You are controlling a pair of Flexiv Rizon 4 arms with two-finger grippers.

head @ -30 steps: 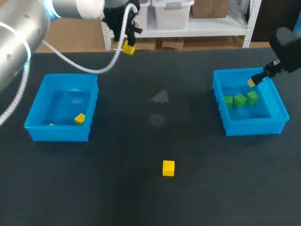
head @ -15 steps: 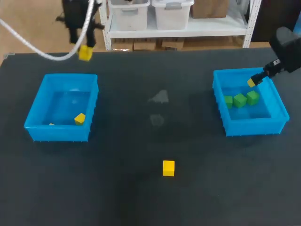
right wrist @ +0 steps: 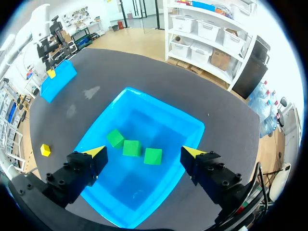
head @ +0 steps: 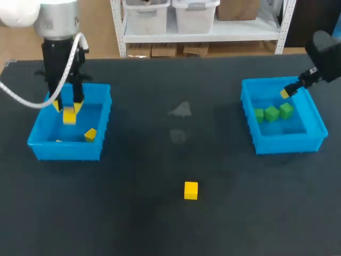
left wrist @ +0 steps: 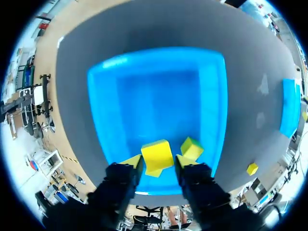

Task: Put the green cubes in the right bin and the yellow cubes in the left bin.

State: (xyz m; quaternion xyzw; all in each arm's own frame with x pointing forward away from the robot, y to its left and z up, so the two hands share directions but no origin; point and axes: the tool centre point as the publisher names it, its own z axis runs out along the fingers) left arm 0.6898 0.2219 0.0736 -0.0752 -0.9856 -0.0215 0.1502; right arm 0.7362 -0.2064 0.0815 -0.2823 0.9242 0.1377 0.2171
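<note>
Over the left bin (head: 66, 152) my left gripper (head: 67, 106) points straight down with its fingers open. A yellow cube (head: 69, 116) sits loose just below and between the tips, over the bin; the left wrist view shows this cube (left wrist: 156, 155) slightly tilted between the fingers. A second yellow cube (head: 90, 134) lies on the bin floor. A third yellow cube (head: 191, 190) rests on the table near the front. My right gripper (right wrist: 144, 153) hangs open and empty above the right bin (head: 282, 144), which holds three green cubes (head: 272, 113).
The table is a dark mat with a pale smudge (head: 181, 110) between the bins. The left bin is below my left gripper. In the right wrist view the loose yellow cube (right wrist: 45, 149) lies well away from the right bin.
My left arm swung from the table's back edge to the left and down over the left bin with the yellow cube. Its fingers have spread and the cube has come free. The right arm stayed still.
</note>
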